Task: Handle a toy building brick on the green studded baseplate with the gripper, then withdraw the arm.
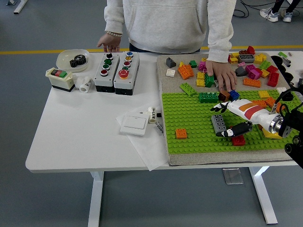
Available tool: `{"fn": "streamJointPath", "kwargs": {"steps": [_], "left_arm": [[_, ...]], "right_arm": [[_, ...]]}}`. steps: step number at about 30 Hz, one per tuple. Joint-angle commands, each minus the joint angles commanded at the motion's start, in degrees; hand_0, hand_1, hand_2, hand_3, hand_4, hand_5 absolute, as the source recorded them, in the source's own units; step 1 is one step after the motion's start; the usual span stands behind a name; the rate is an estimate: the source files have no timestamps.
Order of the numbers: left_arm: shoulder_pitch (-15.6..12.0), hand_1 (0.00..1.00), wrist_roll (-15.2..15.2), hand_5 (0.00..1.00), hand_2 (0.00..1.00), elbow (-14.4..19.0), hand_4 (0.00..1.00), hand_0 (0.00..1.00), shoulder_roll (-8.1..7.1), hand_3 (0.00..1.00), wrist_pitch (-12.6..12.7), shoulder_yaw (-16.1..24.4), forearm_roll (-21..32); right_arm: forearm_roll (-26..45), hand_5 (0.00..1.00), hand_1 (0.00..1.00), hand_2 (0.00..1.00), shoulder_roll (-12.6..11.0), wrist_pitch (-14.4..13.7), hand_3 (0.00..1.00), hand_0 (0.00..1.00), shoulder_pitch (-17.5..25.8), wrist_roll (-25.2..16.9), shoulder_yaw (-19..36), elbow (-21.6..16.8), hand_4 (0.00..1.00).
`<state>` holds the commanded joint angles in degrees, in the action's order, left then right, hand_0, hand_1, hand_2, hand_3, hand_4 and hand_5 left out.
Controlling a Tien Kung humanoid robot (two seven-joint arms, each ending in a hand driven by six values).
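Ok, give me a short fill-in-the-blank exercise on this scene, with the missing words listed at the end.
1. The right hand reaches in over the ____ baseplate.
2. The brick between its spread fingers is ____.
3. The lone brick near the baseplate's left edge is ____.
4. The person's hand rests among loose bricks on the ____ side of the baseplate.

Missing words: green; grey; orange; far

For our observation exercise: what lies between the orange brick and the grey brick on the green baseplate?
Only bare green studs separate the orange brick and the grey brick, as the head view shows.
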<state>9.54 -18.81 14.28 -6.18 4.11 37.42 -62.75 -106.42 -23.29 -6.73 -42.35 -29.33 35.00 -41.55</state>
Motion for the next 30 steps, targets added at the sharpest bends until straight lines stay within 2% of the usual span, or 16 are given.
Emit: {"fn": "streamJointPath", "kwargs": {"steps": [27, 28, 30], "left_arm": [[0.2, 0.735, 0.0, 0.603, 0.744, 0.1, 0.667, 0.732, -0.13, 0.599, 0.0, -0.3, 0.1], [0.2, 0.736, 0.0, 0.603, 0.745, 0.1, 0.667, 0.732, -0.13, 0.599, 0.0, -0.4, 0.1], [0.3, 0.736, 0.0, 0.603, 0.745, 0.1, 0.667, 0.732, -0.14, 0.599, 0.0, -0.4, 0.1]], "right_arm": [[-1.5, 0.454, 0.657, 0.718, 0.9, -2.5, 0.782, 0.734, -2.8, -0.2, -4.6, 3.2, 0.975], [-1.5, 0.455, 0.638, 0.703, 0.9, -2.6, 0.743, 0.719, -2.9, -0.2, -4.8, 3.3, 0.961], [-1.5, 0.455, 0.638, 0.703, 1.0, -2.8, 0.743, 0.719, -3.1, -0.3, -5.0, 3.6, 0.961]]}}
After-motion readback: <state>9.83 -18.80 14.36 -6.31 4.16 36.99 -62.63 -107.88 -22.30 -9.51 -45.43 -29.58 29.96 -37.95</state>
